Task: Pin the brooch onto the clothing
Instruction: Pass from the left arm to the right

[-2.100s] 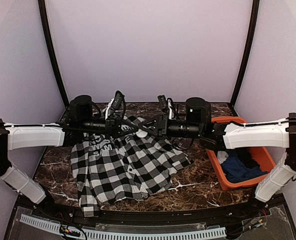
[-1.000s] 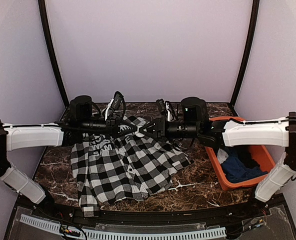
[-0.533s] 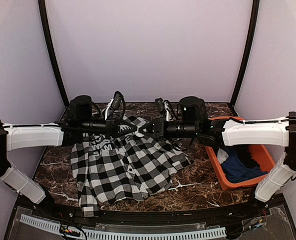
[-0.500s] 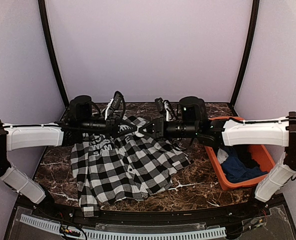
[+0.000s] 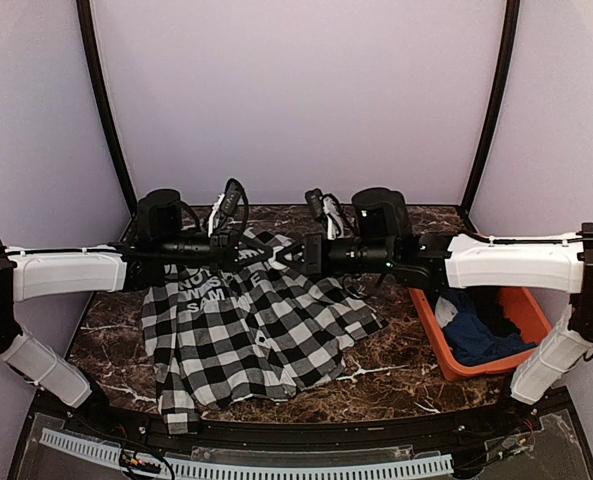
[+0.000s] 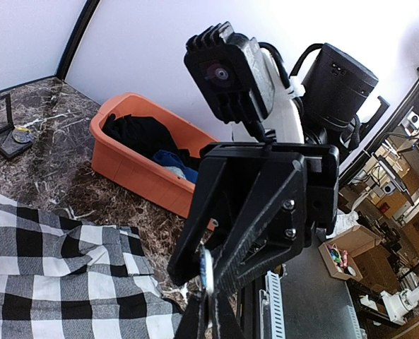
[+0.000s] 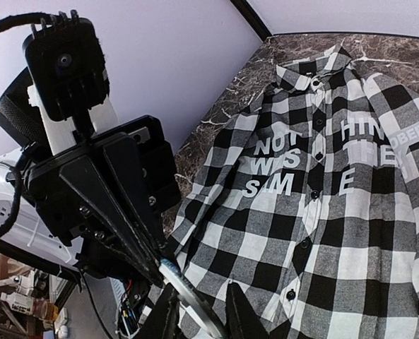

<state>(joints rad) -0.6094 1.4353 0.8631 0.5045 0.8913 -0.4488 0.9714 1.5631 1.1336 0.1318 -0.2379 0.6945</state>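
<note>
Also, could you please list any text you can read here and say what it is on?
"NOT": white block letters on the checked shirt.
"SAM": same shirt, two rows below.
"HIN": same shirt, further right.
"OBER'S": same shirt, right edge, cut off.
"WAS", "THE" and "E": same shirt, in the other rows.

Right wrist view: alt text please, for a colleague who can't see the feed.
The left end effector, camera on top, pinches a small round brooch edge-on, and the right end effector's fingers straddle it. Beyond, the black-and-white checked shirt with white lettering lies spread on the marble table.
</note>
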